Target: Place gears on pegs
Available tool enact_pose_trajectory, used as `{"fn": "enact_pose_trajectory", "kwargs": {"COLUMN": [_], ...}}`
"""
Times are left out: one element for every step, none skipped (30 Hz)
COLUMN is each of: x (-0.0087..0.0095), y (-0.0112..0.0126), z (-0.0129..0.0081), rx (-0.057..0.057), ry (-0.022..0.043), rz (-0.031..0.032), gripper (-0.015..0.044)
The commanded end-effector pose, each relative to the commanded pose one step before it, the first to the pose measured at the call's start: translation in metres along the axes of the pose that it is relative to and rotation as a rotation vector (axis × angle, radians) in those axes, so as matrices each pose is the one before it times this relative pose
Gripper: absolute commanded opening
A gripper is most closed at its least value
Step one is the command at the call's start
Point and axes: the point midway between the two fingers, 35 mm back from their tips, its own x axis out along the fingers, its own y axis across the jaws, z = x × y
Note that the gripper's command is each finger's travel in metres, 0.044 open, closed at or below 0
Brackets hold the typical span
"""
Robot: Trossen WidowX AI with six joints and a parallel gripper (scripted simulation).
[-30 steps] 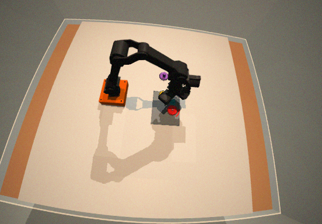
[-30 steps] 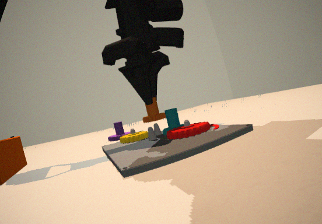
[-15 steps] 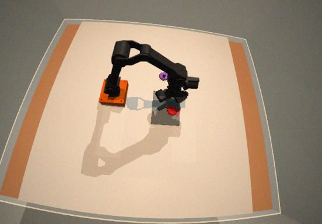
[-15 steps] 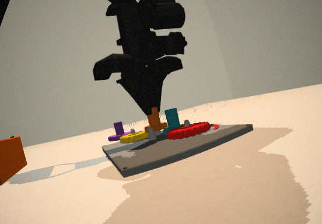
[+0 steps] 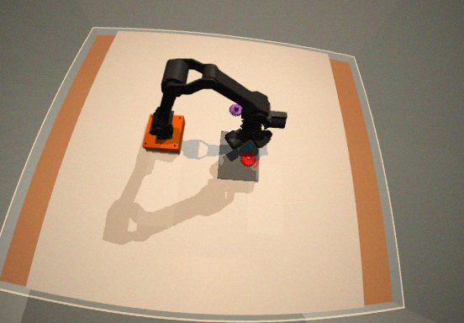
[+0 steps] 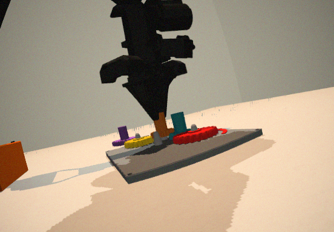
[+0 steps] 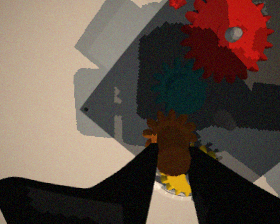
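Observation:
My gripper (image 6: 160,117) (image 7: 171,151) is shut on the handle of the orange gear (image 6: 162,128) (image 7: 171,122), low over the grey board (image 6: 181,158) (image 5: 237,174) (image 7: 107,107). The orange gear is between the teal gear (image 6: 178,123) (image 7: 181,90) and the yellow gear (image 6: 139,142) (image 7: 177,184). The teal gear is on the board beside the red gear (image 6: 195,135) (image 5: 248,161) (image 7: 234,34). A bare peg (image 6: 157,139) (image 7: 225,119) stands in front of the orange gear. Whether the orange gear sits flat cannot be told. Its underside and any peg under it are hidden.
A purple gear (image 5: 235,109) (image 6: 122,135) with an upright handle stands on the table behind the board. The orange arm base (image 5: 178,136) (image 6: 12,164) is to the board's left. The red arrow (image 5: 256,162) (image 6: 223,131) lies beside the red gear.

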Motion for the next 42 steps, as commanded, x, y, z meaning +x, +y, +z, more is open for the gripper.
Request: {"fn": "enact_pose_trajectory", "kwargs": {"x": [0.00092,0.00017,0.00017,0.00019,0.00019,0.00023,0.00024,0.00029,0.00027,0.00032,0.00041,0.00023,0.00020,0.00026,0.00022,0.00023,0.00025,0.00021,0.00020,0.00022,-0.00013,-0.00027,-0.00036,-0.00047,-0.00059,-0.00060,-0.00063,-0.00067,-0.00144,-0.00302,-0.00398,-0.00520,-0.00676,-0.00665,-0.00691,-0.00622,-0.00401,-0.00137,0.00705,-0.00838,-0.01404,-0.01410], "y": [-0.00004,-0.00006,-0.00008,-0.00009,-0.00010,-0.00012,-0.00011,-0.00012,-0.00007,-0.00002,0.00006,0.00008,0.00008,0.00011,0.00011,0.00011,0.00012,0.00009,0.00007,0.00004,-0.00002,-0.00004,-0.00005,-0.00007,-0.00009,-0.00010,-0.00011,-0.00012,0.00008,0.00016,0.00017,0.00016,0.00010,-0.00002,-0.00014,-0.00024,-0.00021,-0.00008,0.00001,-0.00014,-0.00065,-0.00118], "z": [-0.00004,-0.00010,-0.00007,-0.00004,-0.00001,0.00003,0.00008,0.00014,0.00017,0.00022,0.00026,0.00010,0.00006,0.00005,0.00002,-0.00001,-0.00004,-0.00007,-0.00010,-0.00013,-0.00004,-0.00009,-0.00012,-0.00015,-0.00019,-0.00019,-0.00020,-0.00021,0.00007,0.00013,0.00014,0.00012,0.00006,-0.00004,-0.00015,-0.00023,-0.00019,-0.00007,-0.00002,-0.00012,-0.00056,-0.00102], "rx": [-0.0845,-0.0292,-0.0285,-0.0274,-0.0259,-0.0287,-0.0259,-0.0273,-0.0191,-0.0137,-0.0057,0.0031,0.0050,0.0091,0.0102,0.0134,0.0181,0.0182,0.0203,0.0240,0.0036,0.0075,0.0101,0.0131,0.0167,0.0168,0.0176,0.0188,0.0010,0.0020,0.0026,0.0034,0.0044,0.0043,0.0045,0.0040,0.0026,0.0009,-0.0088,0.0000,0.0000,0.0000], "ry": [-0.00214,0.00001,0.00000,0.00000,0.00000,-0.00001,-0.00001,-0.00002,-0.00002,-0.00002,-0.00002,-0.00001,0.00000,0.00000,0.00000,0.00000,0.00001,0.00001,0.00001,0.00002,0.00000,0.00001,0.00001,0.00001,0.00002,0.00002,0.00002,0.00002,-0.00001,-0.00002,-0.00003,-0.00003,-0.00003,-0.00002,0.00000,0.00001,0.00001,0.00000,0.00337,-0.00002,0.00002,0.00007], "rz": [-0.00112,0.00000,0.00000,-0.00001,-0.00001,-0.00001,-0.00001,-0.00001,-0.00001,0.00000,0.00001,0.00001,0.00001,0.00001,0.00001,0.00001,0.00001,0.00001,0.00000,0.00000,0.00000,0.00000,0.00000,-0.00001,-0.00001,-0.00001,-0.00001,-0.00001,0.00001,0.00003,0.00003,0.00003,0.00003,0.00002,0.00000,-0.00001,-0.00001,-0.00001,-0.00333,0.00001,-0.00003,-0.00009], "gripper": [0.0000,0.0000,0.0000,0.0000,0.0000,0.0000,0.0000,0.0000,0.0000,0.0000,0.0000,0.0000,0.0000,0.0000,0.0000,0.0000,0.0000,0.0000,0.0000,0.0000,0.0026,0.0053,0.0079,0.0105,0.0131,0.0140,0.0140,0.0140,0.0140,0.0140,0.0140,0.0140,0.0140,0.0140,0.0140,0.0140,0.0140,0.0140,0.0166,0.0193,0.0219,0.0245]}}
